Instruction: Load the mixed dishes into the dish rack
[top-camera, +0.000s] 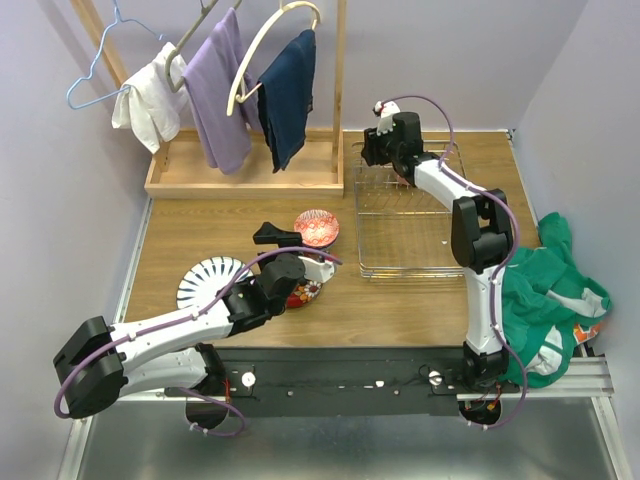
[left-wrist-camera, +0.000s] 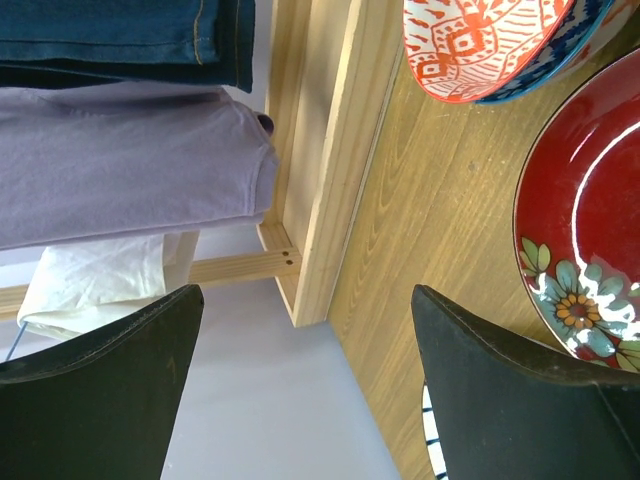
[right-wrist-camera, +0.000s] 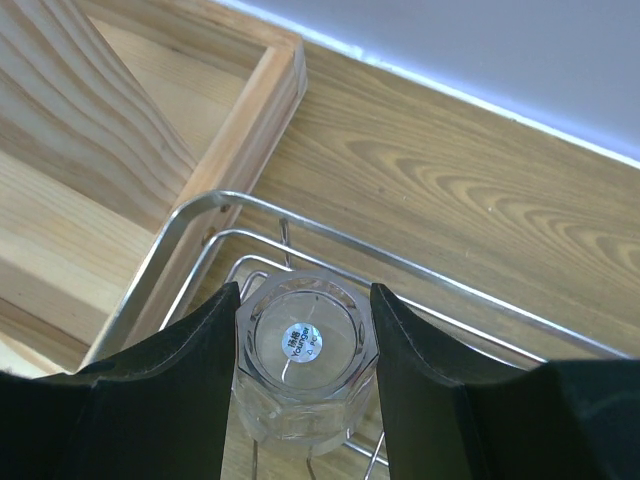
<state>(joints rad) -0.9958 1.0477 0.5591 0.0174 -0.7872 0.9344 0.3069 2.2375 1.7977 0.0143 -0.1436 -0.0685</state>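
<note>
Right pincer (right-wrist-camera: 305, 300) grips the cup (right-wrist-camera: 303, 342), base up, in the rack (right-wrist-camera: 212, 198) corner, upper right of the top view. Advice: seat it flat on the wires before release. Left pincer (left-wrist-camera: 307, 300) stands open and empty beside the red plate (left-wrist-camera: 590, 230).

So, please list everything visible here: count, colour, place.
dish rack: one, silver, far right.
cup: one, clear glass, over rack's corner.
red-pink bowl: one, centre.
blue bowl: one, edge only, against red-pink bowl.
striped plate: one, white and dark, near left.
floral plate: one, red, beside striped plate.
table: one, wooden, beneath dishes.
wooden tray: one, pale, far left.
garments: three, white, purple, navy, above tray.
green cloth: one, near right.
left gripper: black, open, near plates.
right gripper: black, shut on cup.
</note>
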